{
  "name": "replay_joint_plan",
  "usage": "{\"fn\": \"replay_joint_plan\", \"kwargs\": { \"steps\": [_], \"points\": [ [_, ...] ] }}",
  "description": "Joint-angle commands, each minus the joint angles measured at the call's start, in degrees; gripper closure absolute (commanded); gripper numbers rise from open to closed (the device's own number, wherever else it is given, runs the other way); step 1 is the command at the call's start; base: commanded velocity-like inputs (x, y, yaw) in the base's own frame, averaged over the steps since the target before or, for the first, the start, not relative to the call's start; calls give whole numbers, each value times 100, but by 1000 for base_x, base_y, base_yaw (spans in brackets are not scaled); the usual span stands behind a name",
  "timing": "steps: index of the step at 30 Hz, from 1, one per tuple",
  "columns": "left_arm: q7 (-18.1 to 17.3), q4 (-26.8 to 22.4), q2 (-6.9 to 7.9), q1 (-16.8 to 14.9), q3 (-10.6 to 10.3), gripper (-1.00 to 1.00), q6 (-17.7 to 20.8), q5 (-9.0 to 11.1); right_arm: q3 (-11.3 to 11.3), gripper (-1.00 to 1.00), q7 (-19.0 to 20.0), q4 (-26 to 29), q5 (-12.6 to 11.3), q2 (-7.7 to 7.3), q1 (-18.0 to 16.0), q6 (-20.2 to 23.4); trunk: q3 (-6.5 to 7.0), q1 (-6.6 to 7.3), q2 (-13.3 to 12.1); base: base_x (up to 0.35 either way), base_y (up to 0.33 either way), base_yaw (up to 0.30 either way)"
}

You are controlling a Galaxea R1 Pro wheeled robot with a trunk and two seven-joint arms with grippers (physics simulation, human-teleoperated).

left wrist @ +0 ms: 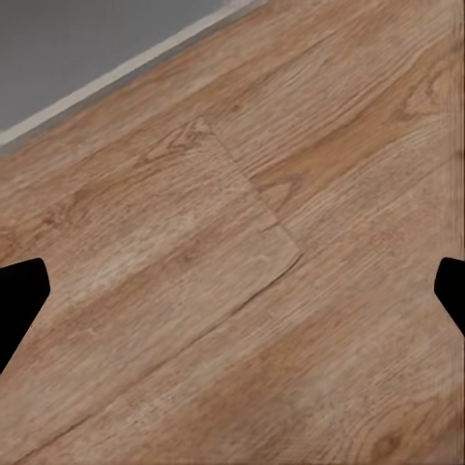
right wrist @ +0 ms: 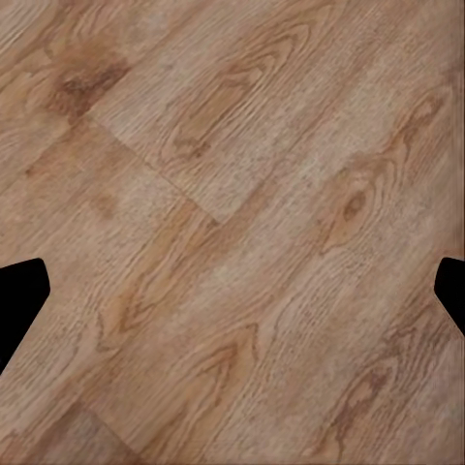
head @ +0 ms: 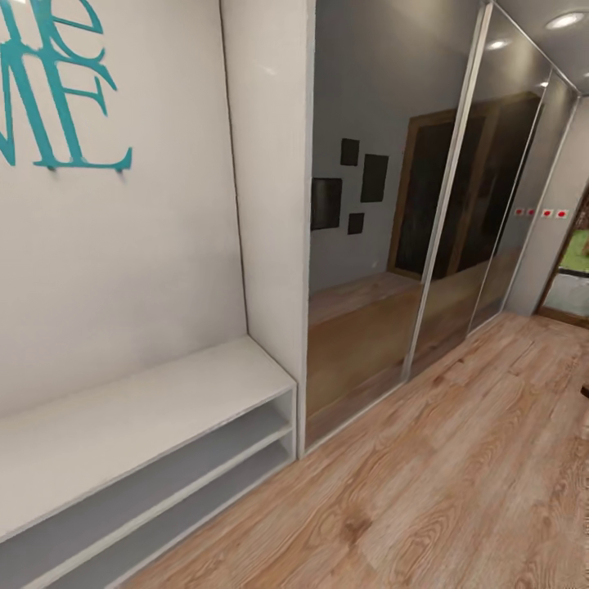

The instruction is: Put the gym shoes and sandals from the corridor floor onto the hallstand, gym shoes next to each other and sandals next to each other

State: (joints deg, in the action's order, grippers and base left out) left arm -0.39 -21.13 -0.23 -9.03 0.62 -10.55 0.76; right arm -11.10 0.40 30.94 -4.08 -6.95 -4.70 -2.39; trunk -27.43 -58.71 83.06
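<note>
- Facing a pale wall (head: pixel 123 270) at the head view's left, with teal lettering (head: pixel 57 90) high on it; the letters are cut off by the frame edge, and "ME" is the legible part.
- Below the lettering stands a low pale grey bench (head: pixel 123 417) with a flat top and two open shelves (head: pixel 188 466), one above the other. Top and shelves carry nothing.
- The bench rests on the floor (head: pixel 458 474), a light brown wood-grain plank surface that runs from the bench's foot toward the far right.
- Just beside the bench's right end rises a pale pillar (head: pixel 270 204), floor to ceiling.
- Beyond the pillar runs a row of mirrored sliding doors (head: pixel 384 245) with slim metal frames. They reflect a grey wall, dark picture frames and a brown door.
- At the far right is a doorway (head: pixel 573 278) with green and light tones behind it; small red-and-white marks (head: pixel 546 213) sit on the wall near it.
- A round ceiling light (head: pixel 564 20) shows at the top right.
- My left fingers (left wrist: pixel 21 305): two dark tips at opposite edges of the left wrist view, spread wide, nothing between them. Bare floor (left wrist: pixel 252 291) lies beneath, with a grey strip (left wrist: pixel 77 48) and a pale edge at one corner.
- My right fingers (right wrist: pixel 21 305): likewise spread wide, holding nothing, over bare planks (right wrist: pixel 242 242).
- Task item position: the one task item I can place is a dark thing on the floor, barely in sight at the head view's far right edge; it lies under neither wrist.
</note>
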Motion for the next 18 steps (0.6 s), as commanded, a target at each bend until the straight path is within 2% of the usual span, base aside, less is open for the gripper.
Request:
{"fn": "replay_joint_plan", "kwargs": {
  "steps": [1,18],
  "points": [
    [-4,2,0,-2,6,-100,-17,11,2,-100,4,-10,-44,0,-5,-23,-13,-2,2,241,-190,-196],
    [-5,5,5,-2,17,-100,-18,30,-6,-100,0,-17,-57,1,-7,-33,-139,-2,2,240,-189,-192]
  ]
}}
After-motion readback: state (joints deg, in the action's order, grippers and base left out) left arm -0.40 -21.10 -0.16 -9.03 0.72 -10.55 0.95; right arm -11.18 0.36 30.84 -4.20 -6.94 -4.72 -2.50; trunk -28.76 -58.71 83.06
